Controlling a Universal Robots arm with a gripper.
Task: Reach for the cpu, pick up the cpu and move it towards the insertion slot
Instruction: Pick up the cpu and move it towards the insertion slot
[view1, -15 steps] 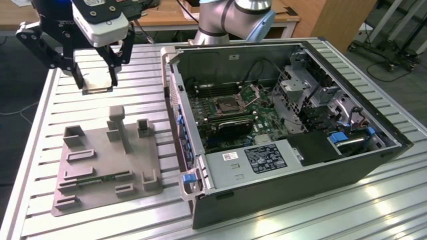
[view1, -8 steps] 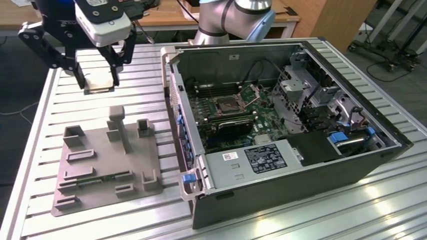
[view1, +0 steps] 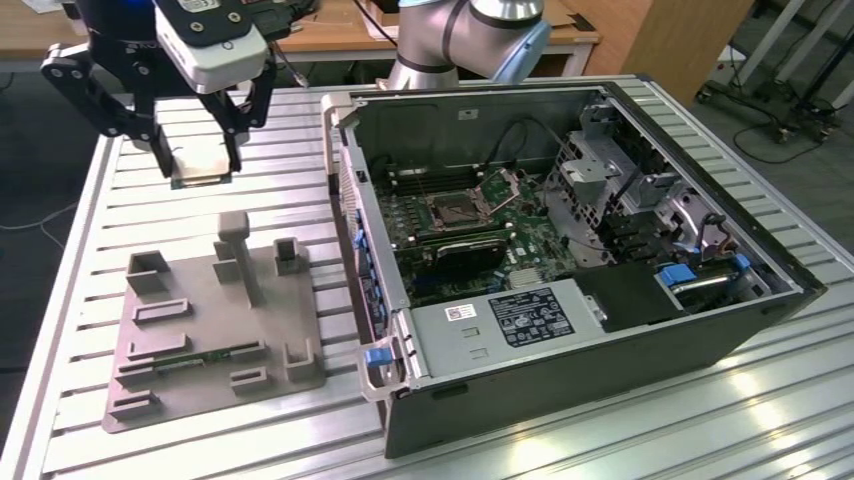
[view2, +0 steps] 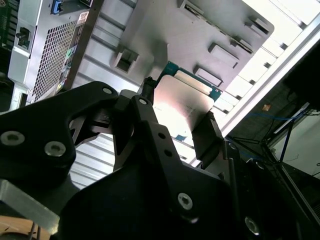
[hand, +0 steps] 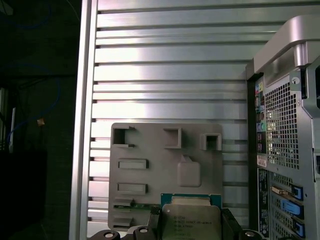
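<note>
gripper (view2: 176, 117): black linkage, closest to the lens in both wrist views. I read the jaws as clamped on two opposite edges of the chip.
cpu (view2: 182, 100): lies flat between the fingers (view2: 207, 135), silvery top with a thin green rim. In the exterior view the cpu (view1: 203, 173) hangs in the upper left of the frame, up off the table.
fixture tray (hand: 150, 145): grey, with moulded pockets, lying on the table. The first wrist view looks down on it from well above, so I judge the chip is clear of it.
table (view1: 641, 430): slatted aluminium, carrying both tray and case.
computer case (view1: 350, 190): open, taking the centre and right of the exterior view. Its side wall stands between the gripper and the board.
insertion slot (view1: 451, 212): silver-framed socket with a dark centre, on the board near the middle of the exterior view. Its hinged plate is tipped up beside it. It is well apart from the cpu.
step in hand: reach and pick look done to me. The carry towards the slot looks barely begun.
what the carry calls for: in my judgement, travel towards the exterior view's right, enough height to clear the case wall, and a level chip with the grip unchanged.
</note>
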